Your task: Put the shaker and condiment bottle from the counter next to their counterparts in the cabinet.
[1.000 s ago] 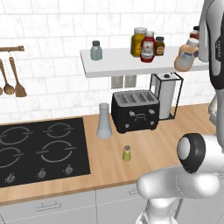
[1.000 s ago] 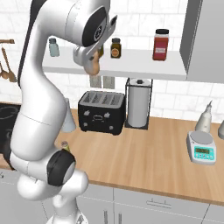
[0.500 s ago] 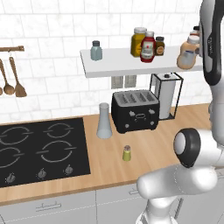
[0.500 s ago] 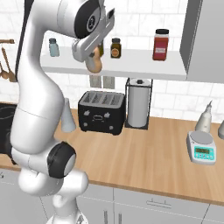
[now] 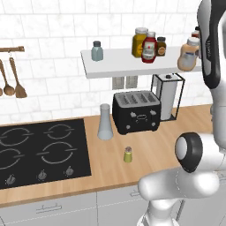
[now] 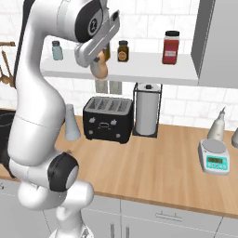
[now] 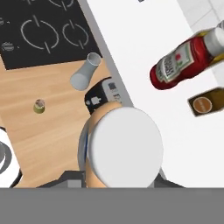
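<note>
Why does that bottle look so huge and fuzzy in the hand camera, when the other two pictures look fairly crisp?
Hand view: the condiment bottle sits right at the lens, so its pale cap looms large with soft edges, and the ketchup bottle appears tilted because the camera rolls. Left base view: even, flat light, the shaker sharp. Right base view: similar, no glare.

White tiled wall (image 5: 53,26), white base cabinets (image 6: 153,218).

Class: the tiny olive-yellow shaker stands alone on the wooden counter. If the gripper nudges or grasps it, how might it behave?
The shaker looks very small, so probably light and easily slid. It stands upright and is cylindrical; tipped, it would likely roll. It seems rigid, so a grasp shouldn't deform it.
</note>
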Controlling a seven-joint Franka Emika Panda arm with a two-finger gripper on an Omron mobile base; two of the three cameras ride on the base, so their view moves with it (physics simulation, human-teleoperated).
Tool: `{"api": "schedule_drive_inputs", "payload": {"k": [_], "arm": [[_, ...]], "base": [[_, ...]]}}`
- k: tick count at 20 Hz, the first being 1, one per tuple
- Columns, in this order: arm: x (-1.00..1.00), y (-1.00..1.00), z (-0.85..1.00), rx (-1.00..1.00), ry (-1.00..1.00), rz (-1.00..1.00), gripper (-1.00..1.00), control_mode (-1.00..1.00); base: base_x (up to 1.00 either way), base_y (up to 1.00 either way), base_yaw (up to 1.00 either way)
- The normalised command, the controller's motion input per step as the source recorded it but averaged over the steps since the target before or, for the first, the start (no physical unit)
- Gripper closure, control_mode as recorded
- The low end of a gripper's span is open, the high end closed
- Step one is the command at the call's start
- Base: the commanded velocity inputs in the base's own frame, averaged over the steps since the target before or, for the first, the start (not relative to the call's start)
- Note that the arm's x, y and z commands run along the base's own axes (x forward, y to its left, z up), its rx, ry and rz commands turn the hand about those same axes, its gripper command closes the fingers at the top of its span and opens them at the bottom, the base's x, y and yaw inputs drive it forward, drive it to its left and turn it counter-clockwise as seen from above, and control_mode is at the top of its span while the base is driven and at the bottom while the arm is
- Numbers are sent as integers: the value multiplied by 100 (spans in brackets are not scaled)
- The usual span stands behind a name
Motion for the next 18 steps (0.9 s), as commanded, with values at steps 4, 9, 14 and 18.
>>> {"api": "schedule_drive_inputs", "payload": {"k": [4, 9, 14, 18], "arm": [[0, 0, -32, 0, -9, 0, 100, -100], [3, 3, -17, 0, -9, 0, 100, -100], [25, 8, 0, -1, -6, -1, 100, -100], [38, 4, 0, -1, 0, -3, 100, -100]], "base": [[0, 0, 0], [0, 0, 0], [0, 0, 0], [0, 0, 0]]}}
